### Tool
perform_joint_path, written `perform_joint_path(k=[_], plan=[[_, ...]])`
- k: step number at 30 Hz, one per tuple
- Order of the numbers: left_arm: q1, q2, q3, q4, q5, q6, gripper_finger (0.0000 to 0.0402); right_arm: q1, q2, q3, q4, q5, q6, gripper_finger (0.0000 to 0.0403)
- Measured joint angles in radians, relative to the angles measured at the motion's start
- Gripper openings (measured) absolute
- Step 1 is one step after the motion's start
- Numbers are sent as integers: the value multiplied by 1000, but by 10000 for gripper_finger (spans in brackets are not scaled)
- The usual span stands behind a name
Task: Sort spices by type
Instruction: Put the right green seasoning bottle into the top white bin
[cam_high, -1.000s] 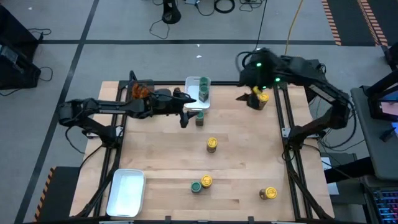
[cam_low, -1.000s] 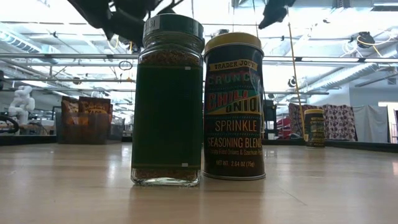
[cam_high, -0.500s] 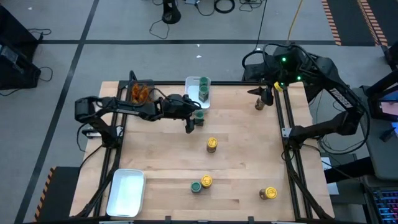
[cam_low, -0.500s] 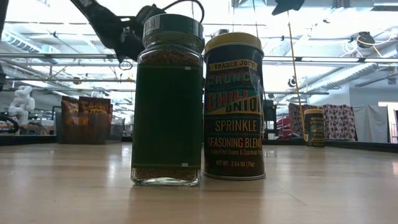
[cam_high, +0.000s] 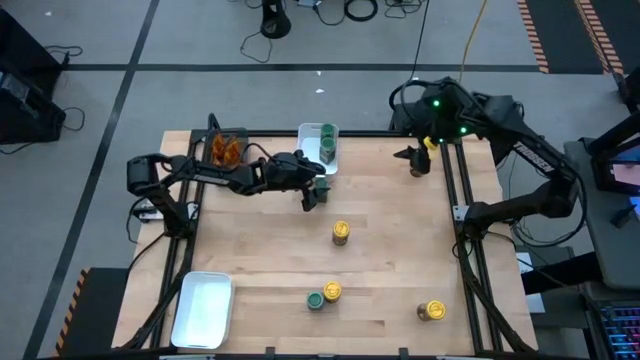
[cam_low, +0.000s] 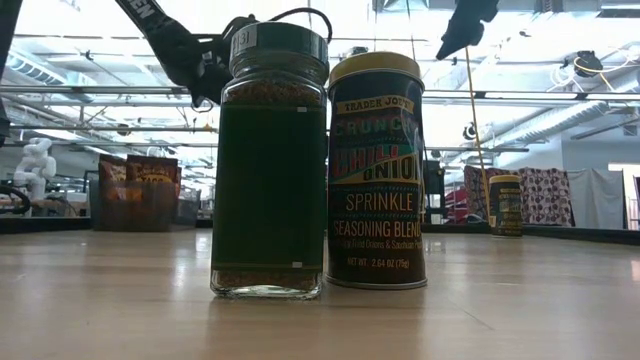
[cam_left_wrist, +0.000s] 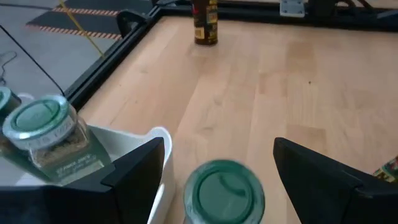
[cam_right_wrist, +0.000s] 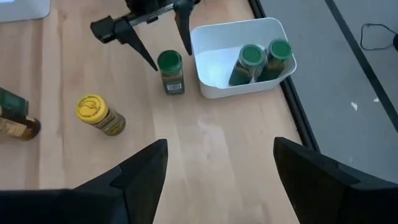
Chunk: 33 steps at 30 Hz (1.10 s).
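High view: the left gripper (cam_high: 311, 194) has advanced rightward over the last second and now brackets the loose green-lidded jar (cam_high: 321, 187), which stands on the table just below the upper tray (cam_high: 306, 150) at upper centre. That tray already holds two sorted green jars (cam_high: 327, 143), so this reads as a pick about to begin for the same group. The right gripper (cam_high: 411, 157) has shifted slightly at upper right and hangs beside the corner yellow-lidded jar (cam_high: 420, 166), which it has not taken. Three more yellow-lidded jars (cam_high: 341, 232) and one unsorted green jar (cam_high: 315, 300) stand in the lower half. The lower tray (cam_high: 203, 310) at lower left holds nothing, and the bin (cam_high: 226, 149) holds orange-brown pieces. Low view: only this view gives labels. A green jar and a yellow-lidded chili onion tin (cam_low: 377, 170) stand just beside each other, with arm links overhead. Left wrist view: this view confirms what the high view cannot, that the fingers stand wide apart on either side of the green lid without touching it. Right wrist view: the right fingers are spread with nothing between them, and the corner jar is not visible here
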Motion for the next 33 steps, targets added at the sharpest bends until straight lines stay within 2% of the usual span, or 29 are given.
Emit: perform_joint_path(k=[9, 17, 23, 33], plan=[[1, 45, 0, -51, -6, -4, 306, 0, -9, -90, 120, -2, 16, 274], [1, 54, 0, -51, -19, -4, 306, 0, -101, -289, 293, -3, 49, 274], [1, 54, 0, -46, -18, -8, 306, 0, -152, -397, 340, -2, 101, 274], [1, 54, 0, -46, -14, -55, 305, 1, -173, -415, 404, -2, 143, 274]])
